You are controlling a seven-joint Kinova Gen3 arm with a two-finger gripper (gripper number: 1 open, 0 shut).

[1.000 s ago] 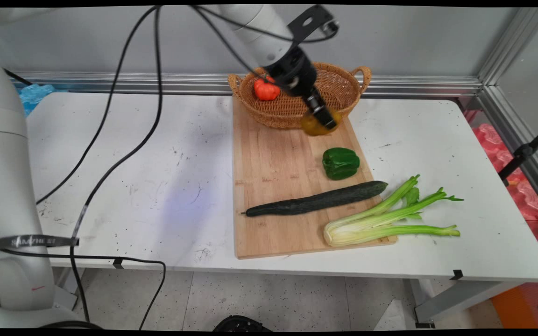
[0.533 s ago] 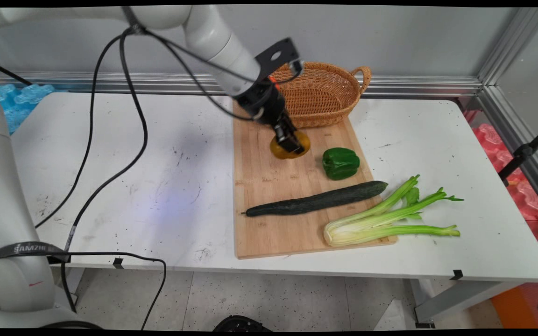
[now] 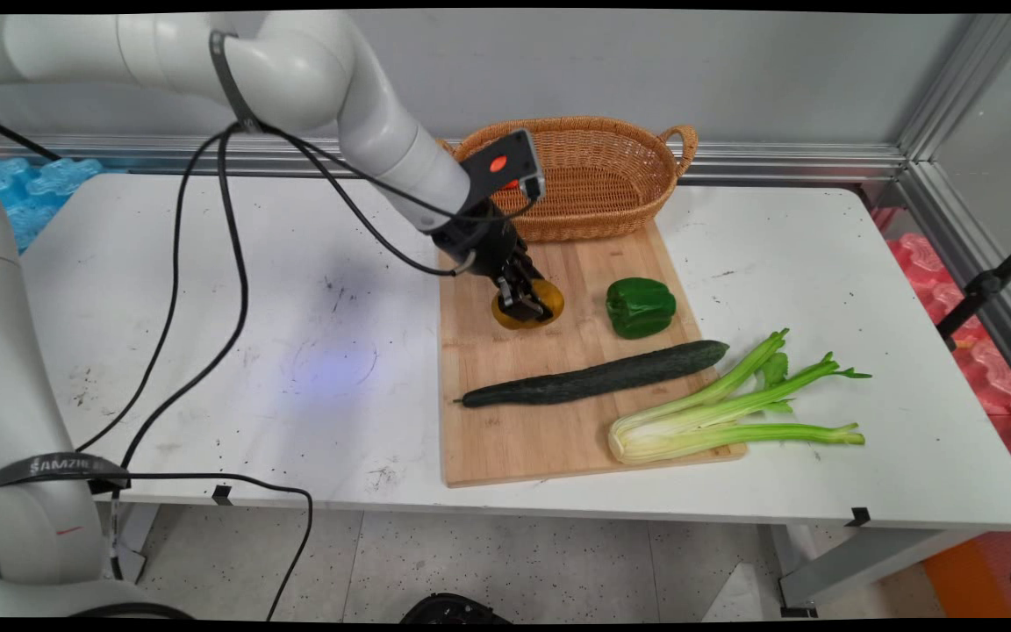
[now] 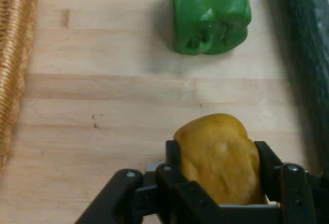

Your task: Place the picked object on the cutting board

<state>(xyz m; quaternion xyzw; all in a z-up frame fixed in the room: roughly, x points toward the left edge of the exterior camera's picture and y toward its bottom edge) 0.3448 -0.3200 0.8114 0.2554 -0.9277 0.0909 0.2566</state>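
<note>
I have the gripper (image 3: 530,303) clamped on a yellow bell pepper (image 4: 221,157), one finger on each side, low over the cutting board (image 3: 505,421) near its middle, between the wicker basket (image 3: 602,180) and cucumber (image 3: 593,379); the green bell pepper (image 3: 640,306) lies just beside.

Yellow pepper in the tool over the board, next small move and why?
Probably ease straight down a touch, then open. The tool is shut on the yellow pepper, low over bare cutting board, with the green pepper and cucumber lying apart from it. Whether the pepper already touches the wood cannot be told.
</note>
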